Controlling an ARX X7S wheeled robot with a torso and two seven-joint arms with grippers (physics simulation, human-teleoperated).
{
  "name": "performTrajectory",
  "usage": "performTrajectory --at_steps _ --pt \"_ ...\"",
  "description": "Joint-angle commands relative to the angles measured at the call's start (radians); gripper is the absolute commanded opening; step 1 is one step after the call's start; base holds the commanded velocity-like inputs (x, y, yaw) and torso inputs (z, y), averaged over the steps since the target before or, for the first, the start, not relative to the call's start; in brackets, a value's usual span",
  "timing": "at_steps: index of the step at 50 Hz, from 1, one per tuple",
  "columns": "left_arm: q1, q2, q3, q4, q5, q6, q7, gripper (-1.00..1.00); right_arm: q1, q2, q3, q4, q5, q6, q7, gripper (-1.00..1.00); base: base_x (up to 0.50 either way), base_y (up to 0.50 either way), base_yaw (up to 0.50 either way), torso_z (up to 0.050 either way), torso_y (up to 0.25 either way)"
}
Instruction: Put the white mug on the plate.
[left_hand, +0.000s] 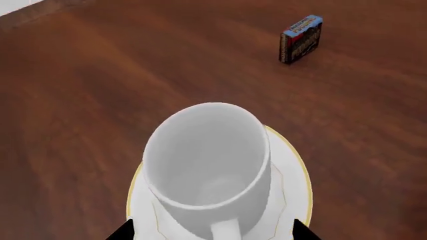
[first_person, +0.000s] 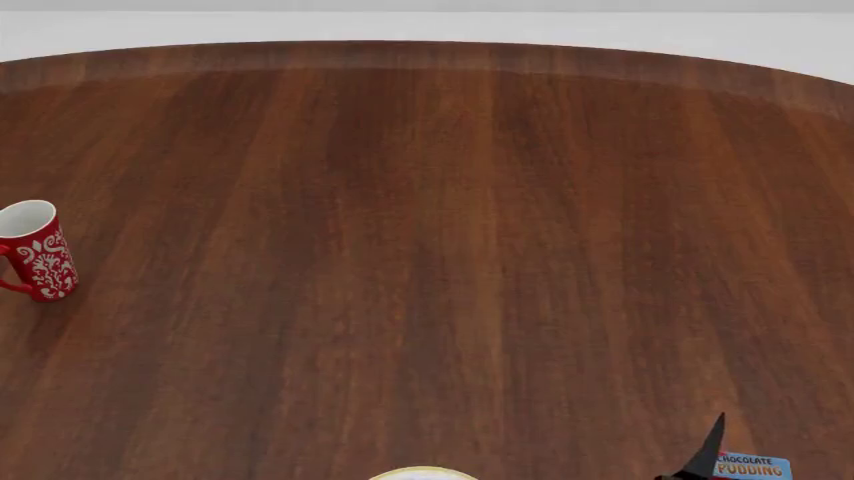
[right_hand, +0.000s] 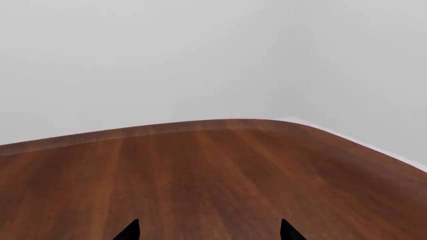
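Note:
The white mug (left_hand: 207, 160) stands upright on the plate (left_hand: 290, 170) in the left wrist view, with its small handle pointing toward the camera. My left gripper (left_hand: 213, 232) is open. Its two dark fingertips (left_hand: 123, 232) stand wide apart on either side of the mug's base and do not touch it. In the head view only a thin tan-edged sliver of the plate (first_person: 423, 473) shows at the bottom edge. My right gripper (right_hand: 208, 231) is open and empty above bare table. One of its dark fingertips (first_person: 706, 452) shows in the head view.
A red mug with a white floral pattern (first_person: 38, 250) stands at the table's far left. A chocolate pudding box (left_hand: 300, 40) stands beyond the plate and also shows in the head view (first_person: 751, 467). The brown wooden table (first_person: 441, 250) has a curved far edge against a white wall.

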Motion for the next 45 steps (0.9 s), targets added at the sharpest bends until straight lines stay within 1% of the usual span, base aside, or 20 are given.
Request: performTrajectory --at_steps 1,10,21,28,45 --pt "-0.005 -0.031 -0.029 0.117 -0.006 -0.027 -0.041 1.00 0.001 0.003 -0.003 0.004 0.002 -0.002 0.002 1.00 0.00 0.00 0.00 0.000 0.000" --pt "-0.016 -0.057 -0.084 0.235 -0.025 -0.050 -0.081 1.00 0.000 0.006 -0.005 0.001 0.002 0.001 0.008 1.00 0.00 0.00 0.00 0.000 0.000" --pt "-0.010 -0.087 -0.228 0.324 -0.074 -0.060 -0.150 1.00 0.007 0.013 -0.012 -0.004 0.003 0.011 0.013 1.00 0.00 0.00 0.00 0.000 0.000" --pt "0.012 -0.109 -0.295 0.341 -0.088 -0.044 -0.178 1.00 0.008 0.017 -0.015 -0.012 0.002 0.018 0.019 1.00 0.00 0.00 0.00 0.000 0.000" --pt "0.123 -0.146 -0.494 0.310 -0.107 0.066 -0.251 1.00 0.001 0.025 -0.012 -0.032 0.008 0.026 0.030 1.00 0.00 0.00 0.00 0.000 0.000"
